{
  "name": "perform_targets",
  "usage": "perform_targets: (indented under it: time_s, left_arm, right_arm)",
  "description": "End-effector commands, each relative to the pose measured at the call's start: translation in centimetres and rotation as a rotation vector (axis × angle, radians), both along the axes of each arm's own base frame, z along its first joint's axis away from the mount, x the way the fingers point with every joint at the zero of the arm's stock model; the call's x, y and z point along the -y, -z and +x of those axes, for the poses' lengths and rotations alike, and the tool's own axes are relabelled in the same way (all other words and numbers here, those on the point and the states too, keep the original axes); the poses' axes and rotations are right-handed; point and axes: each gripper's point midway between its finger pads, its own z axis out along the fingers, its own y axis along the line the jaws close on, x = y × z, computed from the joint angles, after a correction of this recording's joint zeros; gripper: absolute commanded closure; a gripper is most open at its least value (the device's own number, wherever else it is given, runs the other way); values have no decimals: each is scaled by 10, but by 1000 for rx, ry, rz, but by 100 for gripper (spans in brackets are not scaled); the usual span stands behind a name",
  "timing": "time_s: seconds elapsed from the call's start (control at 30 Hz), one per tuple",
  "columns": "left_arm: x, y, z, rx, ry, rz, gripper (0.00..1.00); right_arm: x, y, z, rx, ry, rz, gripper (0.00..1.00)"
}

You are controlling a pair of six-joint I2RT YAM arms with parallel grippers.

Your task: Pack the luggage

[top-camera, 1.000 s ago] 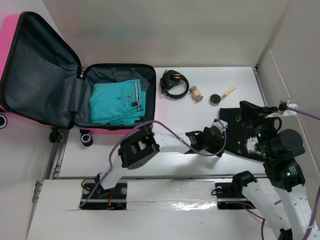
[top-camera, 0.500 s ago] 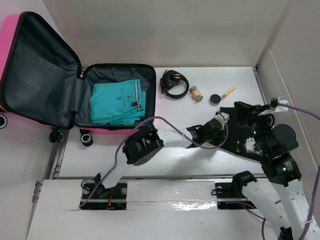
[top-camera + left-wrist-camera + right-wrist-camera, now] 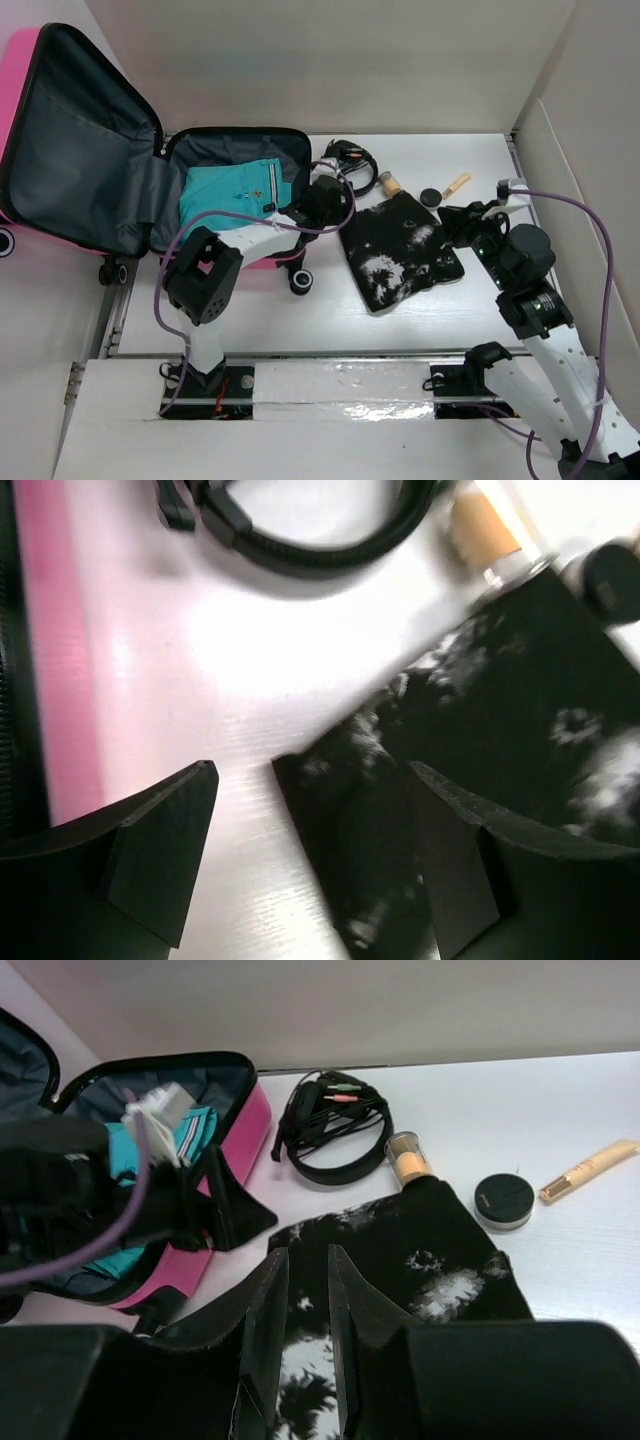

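Luggage [image 3: 80, 150] at the table's far left, lying open: hot-pink shell, dark grey lining, black zipper edge and wheels. Lid tipped back; folded teal clothing [image 3: 232, 205] in the base half. Left gripper [image 3: 310, 778] spread wide over a corner of the black-and-white garment [image 3: 400, 250] (just beside the pink wall). Right gripper [image 3: 307, 1255] narrowly parted in the air well above the table, clear of the garment; it pinches no cloth.

Black-white cloth [image 3: 400, 250] flat on table [image 3: 480, 310]; headphones [image 3: 352, 165], bottle [image 3: 390, 184], compact [image 3: 431, 196], tube [image 3: 457, 184] beyond.
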Motion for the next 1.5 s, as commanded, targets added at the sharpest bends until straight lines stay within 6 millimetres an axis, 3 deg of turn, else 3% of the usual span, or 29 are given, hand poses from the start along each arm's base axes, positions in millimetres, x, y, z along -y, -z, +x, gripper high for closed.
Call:
perform_targets:
  time_s: [0.0,0.03,0.07,0.13,0.17,0.2,0.27,0.33,0.43,0.53,0.57,0.6,0.67,0.73,0.83,0.87,0.93,1.03,1.23,1.27,1.4,1.47]
  left_arm:
    - [-13,-60,-2,131,-70,-25,26]
    - [-16,-58,-10,132,-77,-23,27]
    - [-11,-77,-20,173,-74,-58,28]
    - [-13,-78,-43,173,-86,-79,41]
    - [-12,-77,-52,175,-92,-88,53]
    - [-1,-72,-70,151,-80,-117,79]
    - [-2,-49,-92,90,-76,-105,100]
    - [2,-28,-112,23,-87,-109,100]
    - [3,-4,-124,-30,-102,-128,100]
    - [17,-1,-129,-48,-70,-225,100]
    - [21,1,-128,-58,-84,-253,84]
    - [23,2,-128,-62,-85,-261,51]
    - [23,6,-121,-63,-104,-262,29]
    - [27,14,-116,-82,-107,-249,19]
    - [36,21,-113,-102,-104,-238,19]
    - [34,36,-114,-124,-110,-203,19]
    - [38,41,-109,-133,-124,-187,21]
    - [35,66,-108,-163,-149,-115,26]
    - [38,78,-100,-138,-162,-46,41]
    - [45,78,-100,-124,-142,-41,48]
    - [51,67,-92,-66,-103,-45,100]
    - [54,46,-87,-21,-89,-61,100]
  right_arm:
    - [-5,-22,1,83,-31,36,71]
    - [-5,-19,2,75,-29,30,71]
    - [-5,-19,2,76,-28,27,71]
    - [-5,-14,4,72,-26,24,75]
    - [-6,-12,5,69,-28,19,84]
    - [-6,-10,6,65,-29,17,87]
    - [-7,-7,8,58,-34,5,97]
    - [-9,-5,9,52,-41,-3,100]
    - [-11,-4,11,50,-52,-5,98]
    - [-12,-2,10,50,-55,-4,86]
    - [-12,-1,10,49,-55,-6,79]
    - [-12,-1,9,48,-58,-9,77]
    - [-12,1,8,45,-61,-18,76]
    - [-12,2,7,44,-66,-20,76]
    - [-13,5,7,39,-71,-18,76]
    - [-14,5,7,37,-74,-19,76]
    - [-14,5,7,39,-74,-20,76]
    - [-13,3,8,47,-69,-18,75]
    - [-18,1,11,55,-87,-1,75]
    - [-19,1,11,54,-91,7,75]
    - [-22,-1,11,58,-104,12,75]
    - [-23,0,11,55,-111,13,75]
